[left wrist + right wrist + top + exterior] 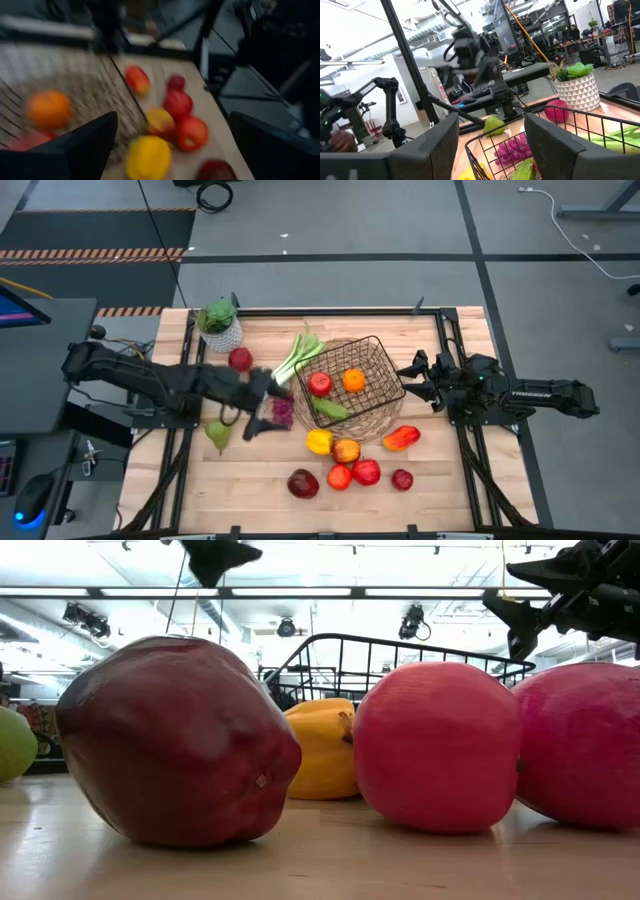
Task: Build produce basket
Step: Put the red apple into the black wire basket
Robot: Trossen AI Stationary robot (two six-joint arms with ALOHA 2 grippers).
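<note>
While the basket (352, 385) sits level mid-counter (250, 480) holding an orange (353, 380), the open left tool (268, 402) hovers by the grapes (282, 412); the right tool (412, 377), half-spread and holding nothing, stands beside the rim. No legible writing.

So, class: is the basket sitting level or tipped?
Level. In the high view the basket stands upright, its opening facing up, with the right gripper at its rim.
</note>
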